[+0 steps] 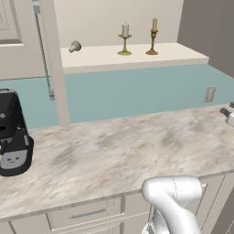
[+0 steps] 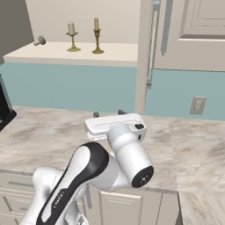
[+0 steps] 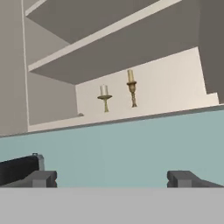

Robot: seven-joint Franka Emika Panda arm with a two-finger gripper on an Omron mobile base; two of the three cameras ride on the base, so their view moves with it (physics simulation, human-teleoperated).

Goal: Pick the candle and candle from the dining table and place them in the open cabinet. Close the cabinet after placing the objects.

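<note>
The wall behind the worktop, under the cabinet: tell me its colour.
Pale teal-blue wall, plain with no pattern; the left base view shows it best.

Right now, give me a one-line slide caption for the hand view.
Open gripper empty, facing the open cabinet, where the white candle and tan candle stand side by side on the lowest shelf.

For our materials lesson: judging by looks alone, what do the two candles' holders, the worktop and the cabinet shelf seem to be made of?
Candle holders: likely brass, a shiny yellow-gold with turned stems. The candles themselves look like matt wax, one white, one tan.
Worktop: marble-look stone or laminate, beige with grey veins and a smooth finish.
Cabinet shelf: probably painted wood or board, plain matt cream with no grain.
</note>
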